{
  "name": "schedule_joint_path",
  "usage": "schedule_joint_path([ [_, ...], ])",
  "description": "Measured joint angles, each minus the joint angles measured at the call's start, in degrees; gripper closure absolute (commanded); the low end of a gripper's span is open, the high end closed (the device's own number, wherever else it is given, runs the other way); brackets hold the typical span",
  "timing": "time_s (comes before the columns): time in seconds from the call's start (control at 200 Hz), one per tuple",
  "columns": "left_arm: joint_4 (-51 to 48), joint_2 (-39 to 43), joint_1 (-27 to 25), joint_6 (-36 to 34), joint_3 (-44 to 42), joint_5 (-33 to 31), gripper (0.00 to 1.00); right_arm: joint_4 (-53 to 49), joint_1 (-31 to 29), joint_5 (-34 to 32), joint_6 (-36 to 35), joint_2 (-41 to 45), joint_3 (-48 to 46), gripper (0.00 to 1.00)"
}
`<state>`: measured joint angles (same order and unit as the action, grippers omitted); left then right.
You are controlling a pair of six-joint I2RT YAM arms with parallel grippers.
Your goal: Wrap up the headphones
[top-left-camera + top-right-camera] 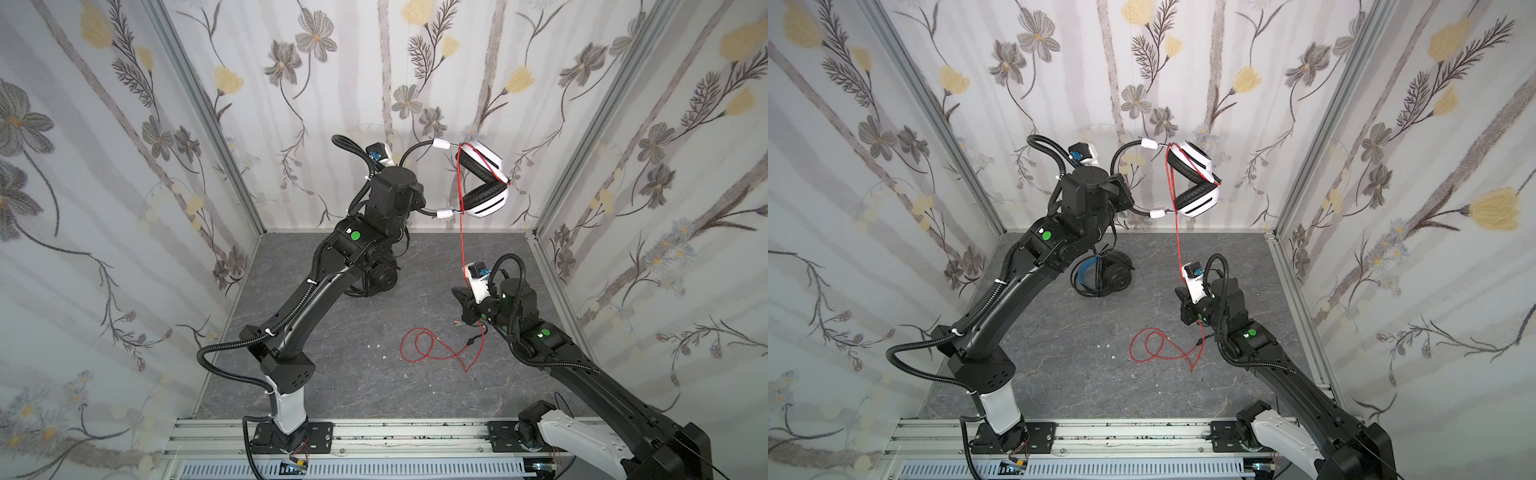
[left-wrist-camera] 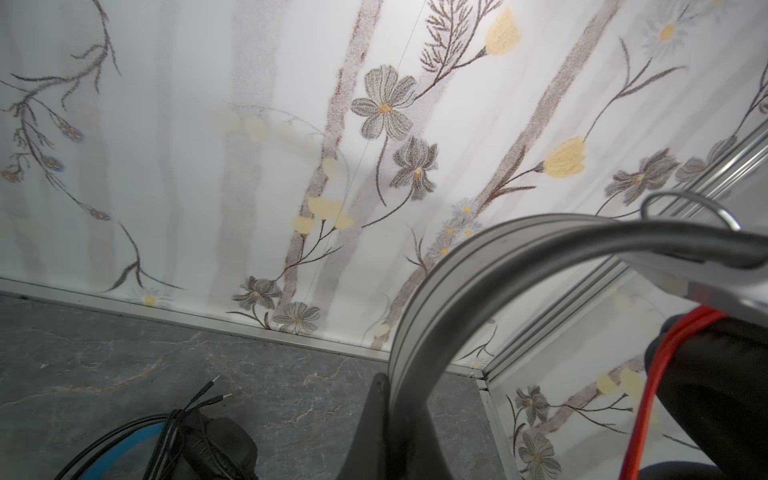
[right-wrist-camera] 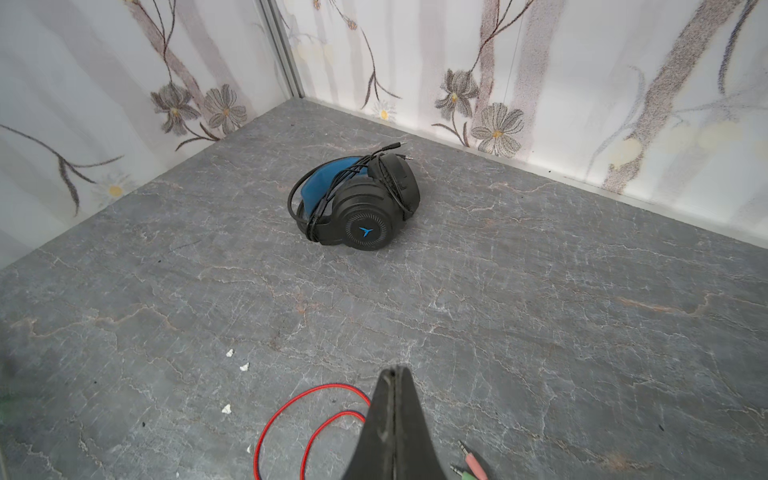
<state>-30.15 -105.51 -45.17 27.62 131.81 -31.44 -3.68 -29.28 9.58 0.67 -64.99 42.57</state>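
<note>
My left gripper is shut on the dark headband of the white headphones, which hang raised near the back wall in both top views. Their red cable runs straight down to my right gripper, which is shut on it well above the floor. In the right wrist view the right gripper has its jaws pressed together. The rest of the cable lies in loops on the floor, ending in pink and green plugs. The black headphones, their black cable wound round them, lie on the floor under the left arm.
Flowered walls close in the grey marbled floor at the back and both sides. An aluminium rail carrying both arm bases runs along the front. A few small white scraps lie on the floor near the cable loops.
</note>
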Motion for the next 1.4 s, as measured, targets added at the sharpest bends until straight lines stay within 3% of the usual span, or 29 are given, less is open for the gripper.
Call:
schedule_joint_path([
  [0.285,-4.35,-3.67,0.63,-9.42,0.09,-8.09,1.0,-7.02,-7.43,-7.45,-4.57,4.31,4.98,1.0],
  [0.555,-5.31,-3.26,0.57,-21.27,-9.44,-11.17,1.0,-13.44,-11.23,-13.42,-10.47,4.74,12.35,1.0],
  [0.934,-13.25,4.33,0.37,-34.27,-20.17,3.61,1.0,-18.8,-11.61,-20.5,-20.37,-0.35,20.5,0.91],
  [1.404,-31.36,7.93,-0.17,-39.63,-15.91,21.0,1.0,-19.28,-11.96,-23.45,-22.82,-2.1,19.76,0.86],
])
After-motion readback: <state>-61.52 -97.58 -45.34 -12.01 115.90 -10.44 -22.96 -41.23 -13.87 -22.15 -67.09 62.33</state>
